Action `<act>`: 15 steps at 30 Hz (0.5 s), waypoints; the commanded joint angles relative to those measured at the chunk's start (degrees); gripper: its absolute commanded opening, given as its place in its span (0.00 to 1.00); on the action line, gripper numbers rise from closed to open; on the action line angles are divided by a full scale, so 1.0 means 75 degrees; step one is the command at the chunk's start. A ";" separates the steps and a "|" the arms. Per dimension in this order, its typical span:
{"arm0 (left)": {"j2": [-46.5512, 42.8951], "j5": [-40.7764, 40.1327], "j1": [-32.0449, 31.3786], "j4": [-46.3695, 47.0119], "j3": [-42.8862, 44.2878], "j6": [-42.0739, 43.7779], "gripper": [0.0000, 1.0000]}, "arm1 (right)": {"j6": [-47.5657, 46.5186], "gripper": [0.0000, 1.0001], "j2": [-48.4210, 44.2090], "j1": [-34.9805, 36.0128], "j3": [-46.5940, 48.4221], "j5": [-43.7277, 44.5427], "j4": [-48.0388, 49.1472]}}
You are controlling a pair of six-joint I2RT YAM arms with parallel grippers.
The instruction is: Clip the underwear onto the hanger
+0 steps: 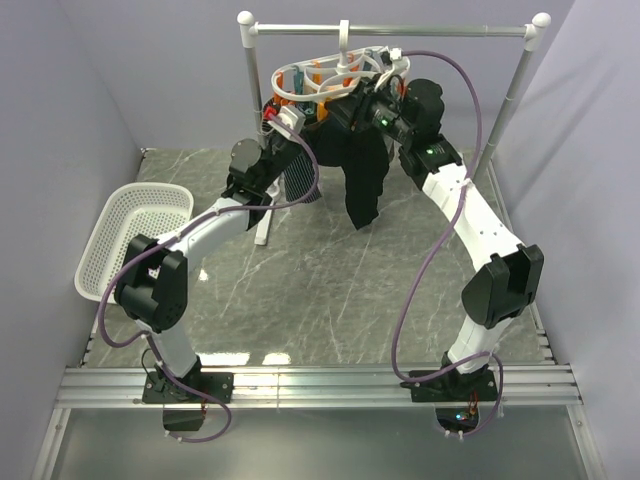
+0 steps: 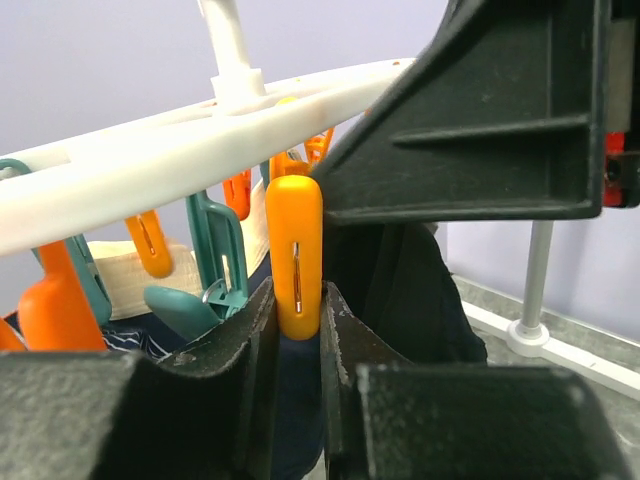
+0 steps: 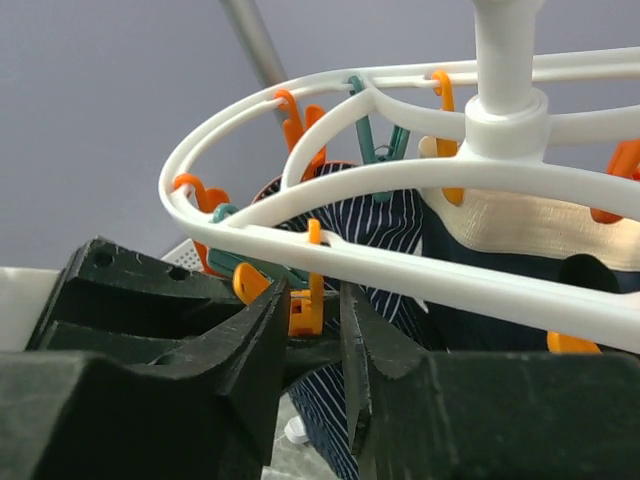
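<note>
The white oval hanger (image 1: 335,72) hangs by its hook from the rail, with orange and teal pegs under it. It also shows in the left wrist view (image 2: 150,160) and the right wrist view (image 3: 400,270). The black underwear (image 1: 362,175) hangs limp below the hanger's middle, its top edge up at my right gripper (image 1: 362,112). My left gripper (image 2: 297,300) is shut on an orange peg (image 2: 296,250), with the black cloth (image 2: 410,290) just to the right of it. My right gripper (image 3: 312,305) is nearly closed, with nothing held between its jaws, right under the hanger's rim.
A silver rail stand (image 1: 390,30) with white ball ends carries the hanger. A dark striped garment (image 3: 370,225) and a beige cloth (image 3: 540,225) hang clipped on the hanger. A white mesh basket (image 1: 140,235) lies at the table's left side.
</note>
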 commanded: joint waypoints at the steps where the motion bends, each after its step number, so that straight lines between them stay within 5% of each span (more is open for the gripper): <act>1: -0.0027 0.0437 0.0077 0.0384 0.0212 -0.0349 0.13 | 0.0208 0.36 -0.0476 -0.0249 -0.0107 -0.0410 0.0607; 15: 0.0031 0.0988 0.0253 0.0548 0.0211 -0.0748 0.12 | 0.2036 0.60 -0.0827 -0.0638 -0.1454 -0.1549 0.2774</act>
